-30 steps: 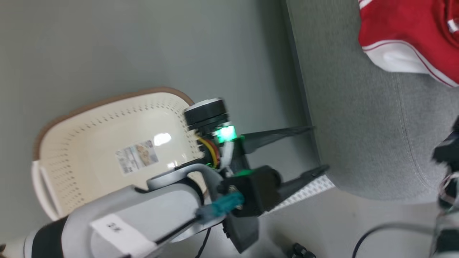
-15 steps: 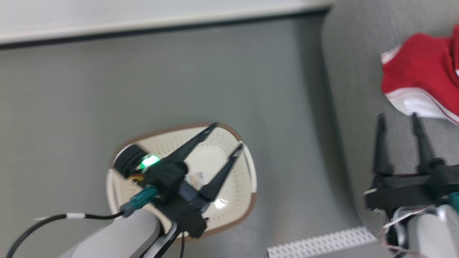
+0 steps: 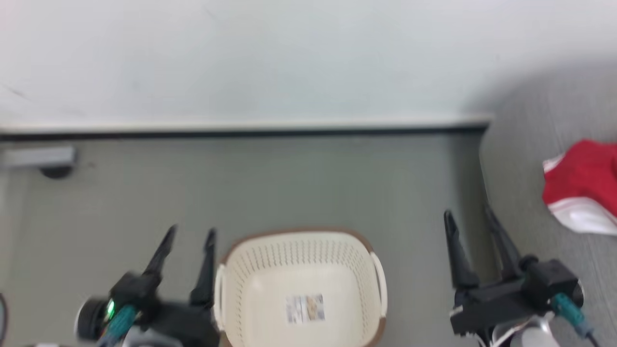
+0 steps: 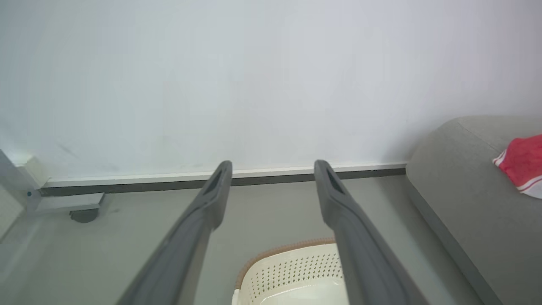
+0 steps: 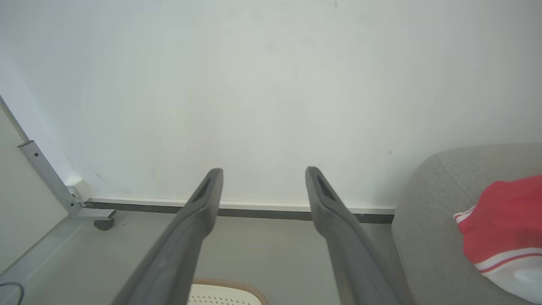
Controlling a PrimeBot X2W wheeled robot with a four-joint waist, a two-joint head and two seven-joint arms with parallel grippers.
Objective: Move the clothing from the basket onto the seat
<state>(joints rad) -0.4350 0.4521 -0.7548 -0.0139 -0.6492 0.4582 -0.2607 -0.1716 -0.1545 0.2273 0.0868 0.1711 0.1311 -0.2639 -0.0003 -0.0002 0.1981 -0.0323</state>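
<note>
Grey floor (image 3: 313, 183) under a white wall (image 3: 289, 58) bears the seat (image 3: 520, 168) at right and the basket (image 3: 299, 260) centrally, the clothing (image 3: 583, 183) lying on the seat, while the left gripper (image 3: 191, 231) and right gripper (image 3: 468, 212) flank the basket, both spread wide, holding nothing.

The basket (image 3: 299, 253): cream plastic w/ rows of small dark holes in its walls, brown rim. The sticker (image 3: 304, 308) in its base: white w/ beige print, too blurred to read. The clothing (image 3: 581, 178): bright red, broad white band w/ thin red stripe. The seat (image 3: 523, 159): grey, fine textured fabric. The floor (image 3: 289, 178): plain grey-green. The wall (image 3: 241, 58): white, w/ white skirting (image 3: 241, 124) above a dark line. The left gripper (image 3: 190, 233) & right gripper (image 3: 467, 214): black; green light (image 3: 111, 308) on left, teal plug (image 3: 566, 308) on right.
</note>
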